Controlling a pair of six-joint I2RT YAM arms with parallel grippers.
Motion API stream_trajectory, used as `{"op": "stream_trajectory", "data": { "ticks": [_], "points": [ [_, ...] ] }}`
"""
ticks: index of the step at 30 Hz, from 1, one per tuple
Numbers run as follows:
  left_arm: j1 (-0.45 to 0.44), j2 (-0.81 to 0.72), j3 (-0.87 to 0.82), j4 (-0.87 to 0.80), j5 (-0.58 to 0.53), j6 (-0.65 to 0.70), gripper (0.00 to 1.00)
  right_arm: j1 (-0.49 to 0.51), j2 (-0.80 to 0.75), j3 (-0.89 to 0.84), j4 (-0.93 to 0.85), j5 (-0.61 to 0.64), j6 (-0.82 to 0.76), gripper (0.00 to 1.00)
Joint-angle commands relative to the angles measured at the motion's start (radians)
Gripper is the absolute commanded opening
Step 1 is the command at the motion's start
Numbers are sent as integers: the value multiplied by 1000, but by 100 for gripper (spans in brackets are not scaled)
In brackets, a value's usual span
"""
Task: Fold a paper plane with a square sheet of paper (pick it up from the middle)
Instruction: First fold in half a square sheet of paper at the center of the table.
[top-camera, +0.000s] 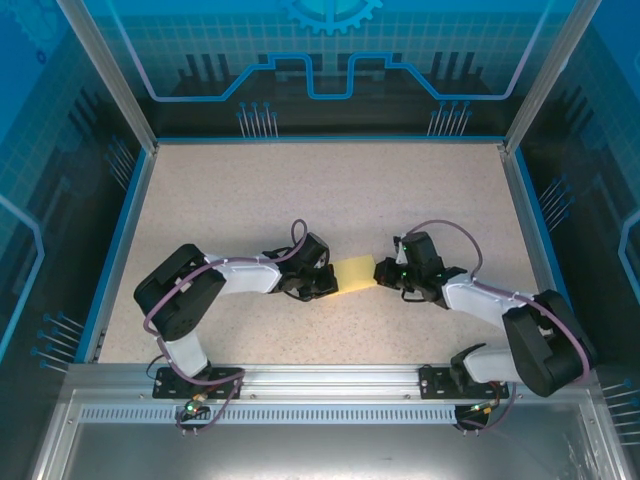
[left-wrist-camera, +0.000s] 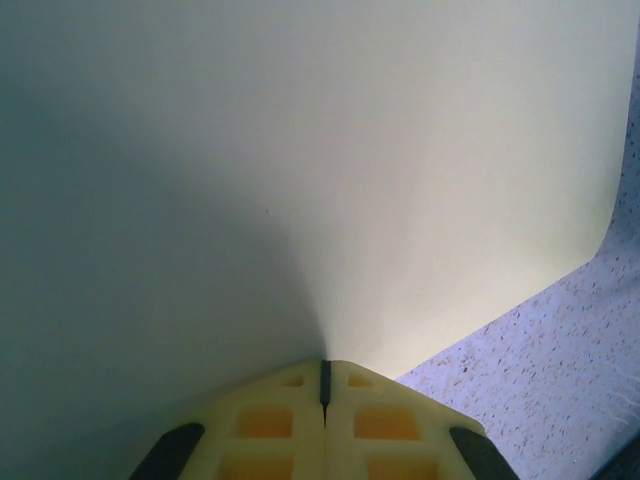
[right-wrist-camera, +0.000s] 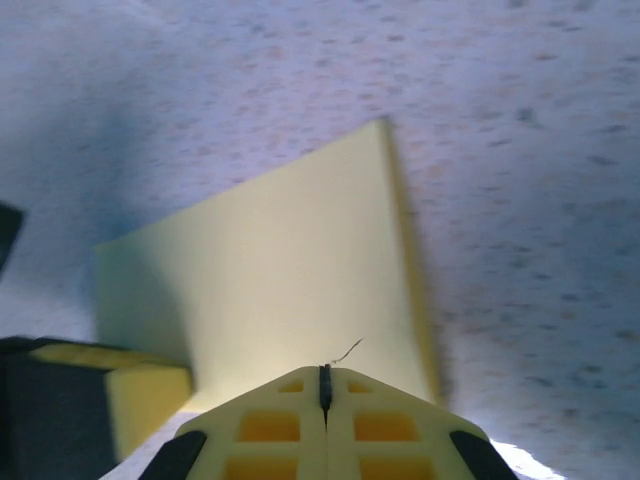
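Left pincer (left-wrist-camera: 323, 366) and right pincer (right-wrist-camera: 323, 372) are shut at the smooth pale-yellow paper (left-wrist-camera: 350, 180).

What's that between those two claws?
The pale-yellow paper spans the gap; the left gripper and right gripper are each shut at one end of it, seen in the top view.

even overhead light leaves the speckled beige tabletop (top-camera: 300, 200) bright and sharp from above, but up close the thin pale-yellow paper sheet (left-wrist-camera: 420, 150) fades into grey shadow leftward and the table blurs softly.
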Motion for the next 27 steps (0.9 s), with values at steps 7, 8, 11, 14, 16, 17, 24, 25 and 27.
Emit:
{"op": "stream_trajectory", "data": {
  "ticks": [7,8,11,14,16,17,24,25,27],
  "points": [
    [-5,44,-15,-199,-74,-3,0,153,185,73,88,-68,89,0],
    [-6,42,-15,-201,-75,-2,0,157,205,80,92,-73,89,0],
    [-8,41,-18,-204,-75,-2,0,157,250,92,100,-75,85,0],
    [-6,42,-18,-207,-75,-5,0,138,266,90,87,-62,78,0],
    [-6,45,-17,-210,-75,-4,0,119,276,78,78,-50,77,0],
    [-6,46,-16,-211,-76,-4,0,109,279,70,80,-45,78,0],
    [-5,59,-15,-223,-80,-12,0,-4,221,-12,23,25,46,0],
    [-6,61,-16,-223,-79,-13,0,-20,204,-20,0,50,45,0],
    [-6,65,-16,-221,-80,-15,0,-39,172,-25,-46,93,53,0]
  ]
}}
